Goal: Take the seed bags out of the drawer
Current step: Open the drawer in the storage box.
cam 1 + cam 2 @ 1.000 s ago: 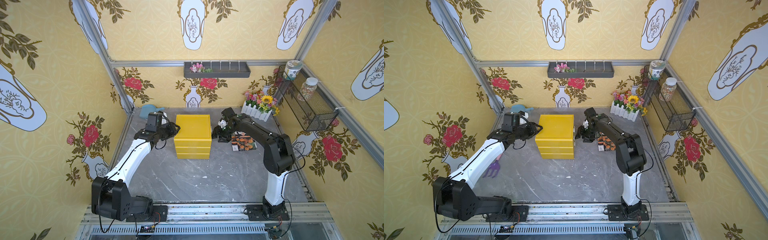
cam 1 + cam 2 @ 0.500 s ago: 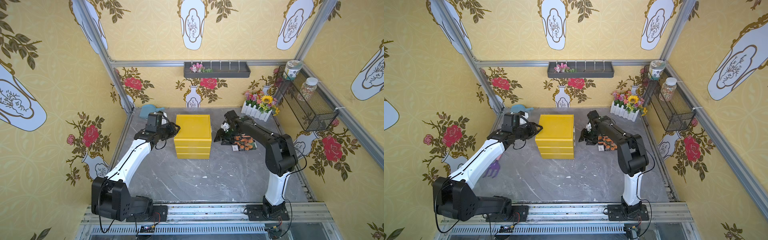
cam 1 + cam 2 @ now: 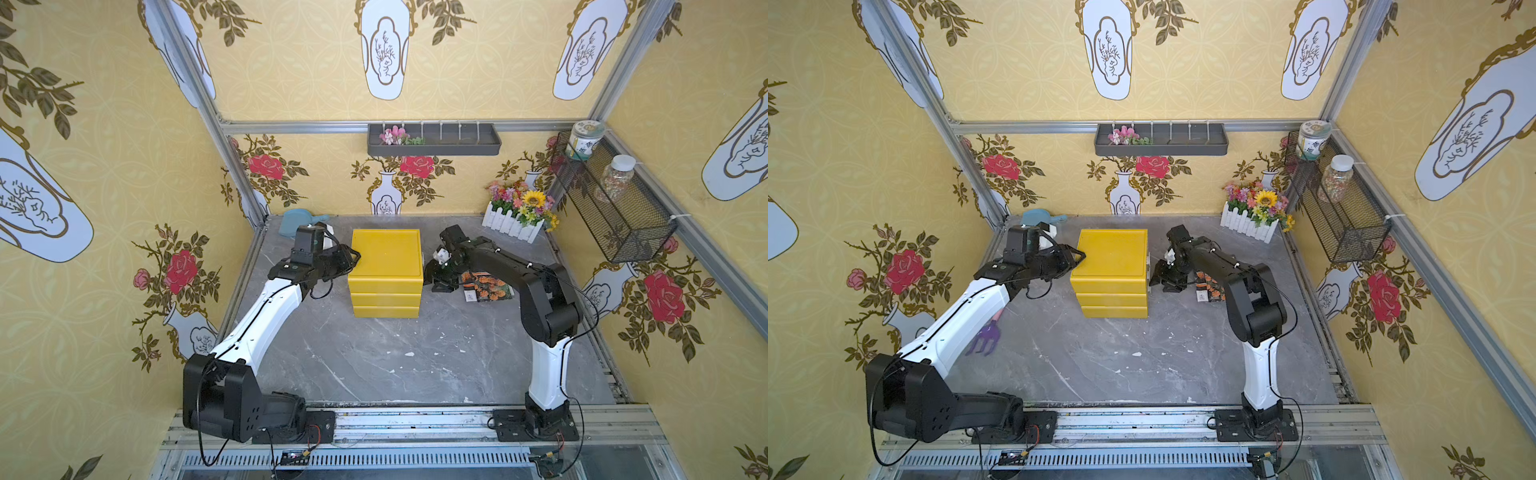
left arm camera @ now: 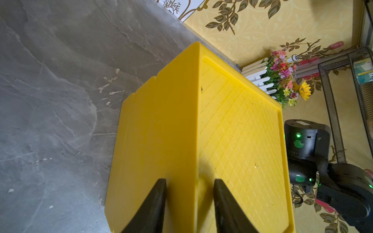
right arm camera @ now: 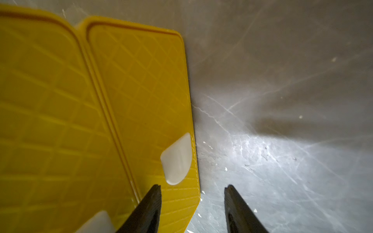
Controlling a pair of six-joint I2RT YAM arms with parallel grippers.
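Observation:
The yellow drawer unit (image 3: 386, 253) (image 3: 1113, 253) stands mid-table with its drawers pushed in; their fronts face right. My left gripper (image 3: 355, 253) (image 4: 189, 180) is part open astride the unit's upper left edge (image 4: 196, 121), one finger on the side wall and one on top. My right gripper (image 3: 432, 277) (image 5: 192, 186) hangs open, low beside the drawer fronts (image 5: 141, 90). A white handle (image 5: 177, 159) sits just ahead of its fingers. Seed bags (image 3: 488, 287) (image 3: 1210, 287) with orange flowers on black lie on the table under the right arm.
A white picket fence with artificial flowers (image 3: 517, 212) stands at the back right. A blue scoop (image 3: 297, 220) lies at the back left, a purple hand rake (image 3: 984, 338) under the left arm. On the right wall hangs a wire basket (image 3: 611, 208) with jars.
My right gripper has sunk a little lower beside the drawer fronts and its jaws have narrowed slightly. The left gripper and the seed bags have not moved.

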